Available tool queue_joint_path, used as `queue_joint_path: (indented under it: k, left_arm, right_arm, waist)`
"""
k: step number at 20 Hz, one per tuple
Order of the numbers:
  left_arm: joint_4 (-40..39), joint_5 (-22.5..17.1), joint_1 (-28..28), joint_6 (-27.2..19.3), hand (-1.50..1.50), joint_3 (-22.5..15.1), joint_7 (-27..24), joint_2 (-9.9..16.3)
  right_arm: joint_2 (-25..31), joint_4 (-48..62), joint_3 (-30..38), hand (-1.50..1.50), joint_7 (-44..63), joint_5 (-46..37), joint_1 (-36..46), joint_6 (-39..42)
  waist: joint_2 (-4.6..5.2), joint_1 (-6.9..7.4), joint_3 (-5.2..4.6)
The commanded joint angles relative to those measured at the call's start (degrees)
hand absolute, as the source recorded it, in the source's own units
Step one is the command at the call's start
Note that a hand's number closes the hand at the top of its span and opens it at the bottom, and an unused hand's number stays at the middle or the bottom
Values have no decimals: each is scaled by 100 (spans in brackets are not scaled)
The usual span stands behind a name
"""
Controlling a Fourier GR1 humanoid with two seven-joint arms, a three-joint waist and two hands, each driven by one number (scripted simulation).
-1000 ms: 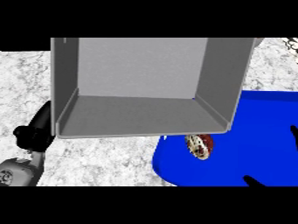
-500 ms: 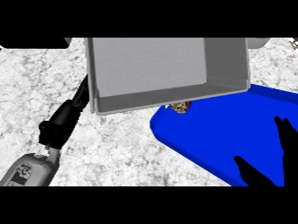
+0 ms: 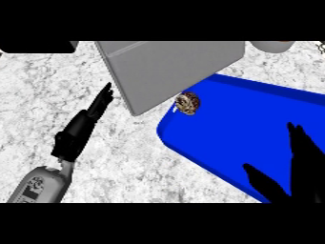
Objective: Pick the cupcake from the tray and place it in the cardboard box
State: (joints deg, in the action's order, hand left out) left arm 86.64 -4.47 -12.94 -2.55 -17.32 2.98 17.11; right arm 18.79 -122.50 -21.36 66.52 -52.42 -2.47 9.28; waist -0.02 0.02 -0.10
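Cupcake [image 3: 188, 103] on tray [image 3: 228, 128], far-left corner, beside box [image 3: 165, 66]; box behind-left of tray.

No readable text or labels

Two black hands, matte and without visible markings. Left hand [image 3: 77, 131] slim and tapering, with long narrow fingers ending in fine tips, joined at its wrist to a rounded light-grey forearm casing [image 3: 39, 186]; small dark print and a dark panel on that casing just behind the wrist, unreadable. Right hand [image 3: 302, 169] broader, with pointed fingers and a separate thick thumb; forearm out of sight.
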Motion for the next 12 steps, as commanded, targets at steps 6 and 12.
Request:
queue_joint_path:
  k: [6,12]
  left_arm:
    - [144,154,144,70,0,145,-37,-59]
    - [-50,229,-16,130,0,187,-29,-236]
  right_arm:
    - [-475,137,243,-150,707,-253,50,748]
    - [-792,618,370,-150,330,-307,-42,776]
  waist:
    - [-4,3,6]
    - [2,-7,7]
